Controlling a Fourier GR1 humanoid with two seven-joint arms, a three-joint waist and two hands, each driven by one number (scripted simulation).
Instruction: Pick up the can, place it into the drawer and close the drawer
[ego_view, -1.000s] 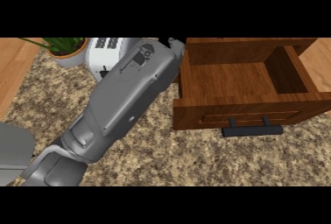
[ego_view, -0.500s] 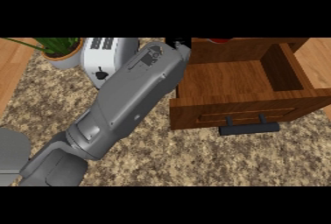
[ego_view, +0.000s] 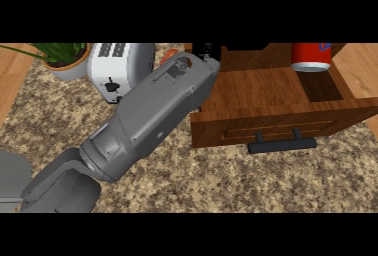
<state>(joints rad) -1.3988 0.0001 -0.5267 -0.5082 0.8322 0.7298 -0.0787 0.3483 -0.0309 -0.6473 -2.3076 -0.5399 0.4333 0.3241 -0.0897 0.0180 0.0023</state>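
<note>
Can (ego_view: 310, 57): red with a silver rim, at the far right of the open wooden drawer (ego_view: 258, 92), upper part cut by the view's edge. It does not rest inside. Drawer's dark handle (ego_view: 283, 145) faces the near side. Left hand (ego_view: 207, 50) shows at the drawer's far left corner, holding the can up over the drawer and mostly hidden. White toaster (ego_view: 114, 70) and potted plant (ego_view: 65, 62) stand left on the speckled bench (ego_view: 221, 185).

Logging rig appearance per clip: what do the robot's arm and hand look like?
Only the left forearm shows: a bulky grey shell with panel seams, a dark marking near the wrist and a wider grey segment at the elbow. The left hand is black, mostly hidden. No cables show.
</note>
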